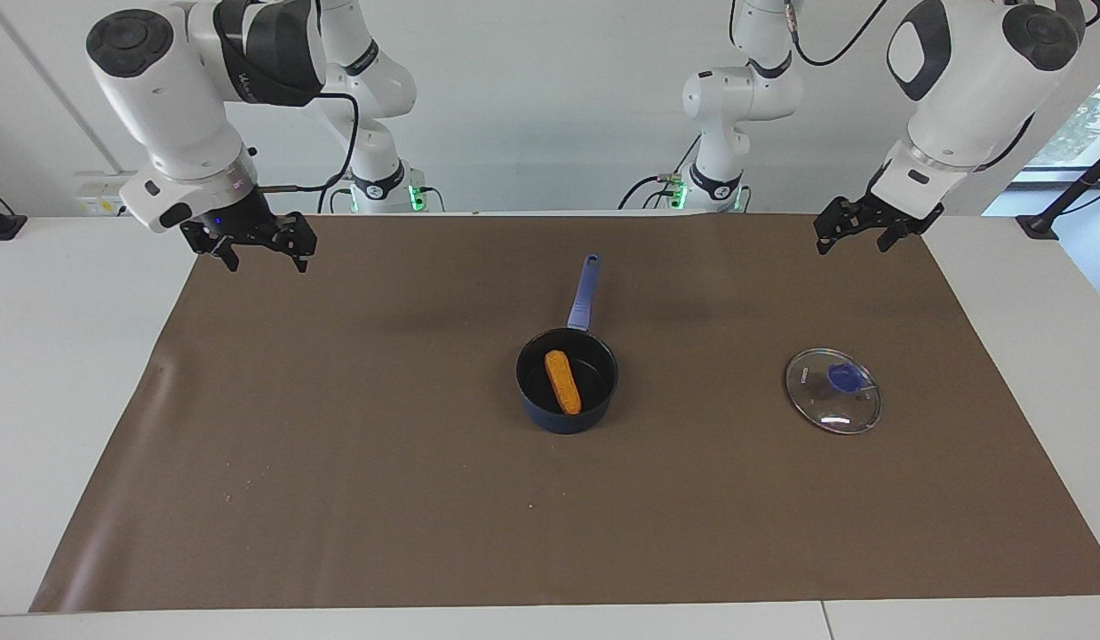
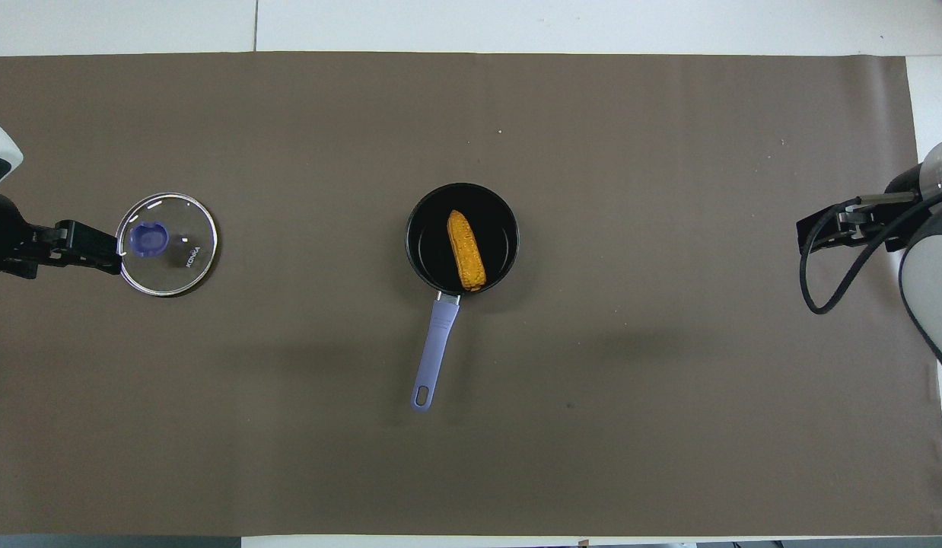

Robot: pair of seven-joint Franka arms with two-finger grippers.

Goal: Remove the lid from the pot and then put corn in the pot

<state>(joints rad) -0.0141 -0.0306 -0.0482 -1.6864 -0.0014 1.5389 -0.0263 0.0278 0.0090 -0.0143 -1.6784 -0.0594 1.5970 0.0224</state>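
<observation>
The corn cob (image 1: 562, 381) lies inside the saucepan (image 1: 567, 380), which sits mid-mat with its long blue handle pointing toward the robots. The glass lid (image 1: 832, 390) rests flat on the brown mat (image 1: 337, 444), knob up, toward the left arm's end. Both steps look done.

The left gripper (image 1: 854, 233) hangs raised over the mat's edge at its own end, the lid lying below it and farther out on the table, empty, fingers spread. The right gripper (image 1: 264, 255) waits raised over the mat's corner at its end, well away from the pan, empty, fingers apart.

Little can go wrong now. A low sweep by the left arm could knock the lid, or either arm could catch the handle and tip the pan.

The mat is smooth and lightly creased on a white table (image 1: 70, 356); a plain white wall stands past the arm bases.
</observation>
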